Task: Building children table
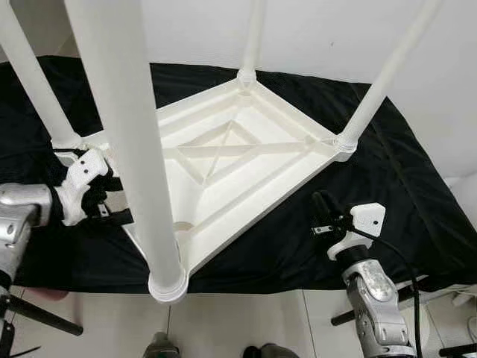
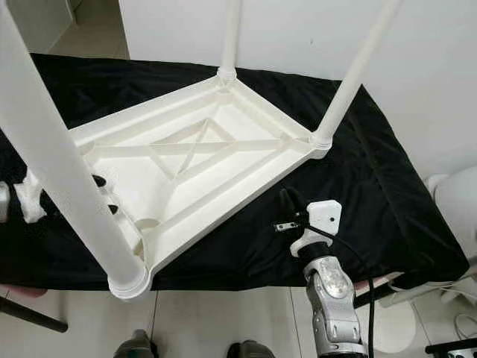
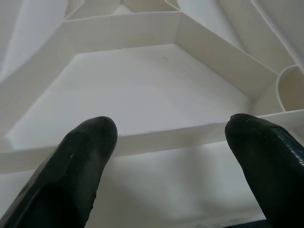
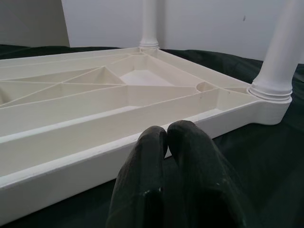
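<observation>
- Basically, white plastic children's table (image 1: 238, 160) lies upside down on black cloth (image 1: 387, 179), long axis running near-left to far-right.
- 4 round tube legs point up: nearest leg (image 1: 130, 142) at front corner, collar ring at its base; others at left, right & far corners.
- Underside is smooth & ribbed w/ an X brace in the middle.
- Left gripper (image 1: 104, 203) at table's near-left edge, fingers (image 3: 80, 161) spread wide across the rim.
- Right gripper (image 1: 322, 209) rests over the cloth just beside the near-right edge, fingertips (image 4: 152, 142) pressed together, holding nothing.
- White wall behind.
</observation>
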Motion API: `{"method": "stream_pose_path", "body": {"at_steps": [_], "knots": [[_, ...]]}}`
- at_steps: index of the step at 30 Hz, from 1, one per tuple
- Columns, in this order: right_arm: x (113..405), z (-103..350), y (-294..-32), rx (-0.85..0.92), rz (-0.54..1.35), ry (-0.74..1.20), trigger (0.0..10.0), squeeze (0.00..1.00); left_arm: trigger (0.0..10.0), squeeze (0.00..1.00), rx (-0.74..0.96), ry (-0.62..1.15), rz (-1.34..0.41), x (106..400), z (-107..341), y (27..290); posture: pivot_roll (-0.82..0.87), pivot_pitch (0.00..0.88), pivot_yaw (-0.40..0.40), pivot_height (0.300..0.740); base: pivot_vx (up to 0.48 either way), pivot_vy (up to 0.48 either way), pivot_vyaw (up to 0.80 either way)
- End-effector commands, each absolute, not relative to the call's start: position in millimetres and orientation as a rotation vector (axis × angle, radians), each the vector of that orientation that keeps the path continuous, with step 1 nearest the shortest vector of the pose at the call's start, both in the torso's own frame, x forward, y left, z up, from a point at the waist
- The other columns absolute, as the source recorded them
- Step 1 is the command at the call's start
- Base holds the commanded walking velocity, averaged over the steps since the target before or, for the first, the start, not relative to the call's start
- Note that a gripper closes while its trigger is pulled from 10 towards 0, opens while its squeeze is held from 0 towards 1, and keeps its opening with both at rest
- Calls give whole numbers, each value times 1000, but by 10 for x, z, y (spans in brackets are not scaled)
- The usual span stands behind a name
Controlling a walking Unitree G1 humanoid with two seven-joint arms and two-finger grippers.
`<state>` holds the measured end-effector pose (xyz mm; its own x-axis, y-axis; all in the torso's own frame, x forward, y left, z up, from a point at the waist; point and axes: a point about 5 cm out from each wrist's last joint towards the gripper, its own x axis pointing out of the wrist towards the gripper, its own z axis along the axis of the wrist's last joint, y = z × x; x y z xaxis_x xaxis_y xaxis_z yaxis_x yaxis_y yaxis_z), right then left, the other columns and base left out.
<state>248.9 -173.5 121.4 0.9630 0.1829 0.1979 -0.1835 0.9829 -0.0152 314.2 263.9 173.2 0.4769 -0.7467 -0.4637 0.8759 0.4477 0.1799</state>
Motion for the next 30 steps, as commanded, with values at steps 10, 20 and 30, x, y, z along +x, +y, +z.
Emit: {"method": "stream_pose_path", "body": {"at_steps": [10, 20, 30], "knots": [[2510, 1250, -1848, -38, 162, -186, 10000, 0, 10000, 0, 650, 297, -1133, 3242, 1767, 2467, 117, 47, -62, 740, 0, 0, 0], [2516, 1274, -1896, -60, 158, -182, 10000, 0, 10000, 0, 776, 285, -1194, 3284, 1717, 2372, 105, 50, -55, 740, 0, 0, 0], [2517, 1305, -2007, -103, 148, -179, 10000, 0, 10000, 0, 822, 333, -1244, 3294, 1686, 2435, 99, 56, -50, 740, 0, 0, 0]]}}
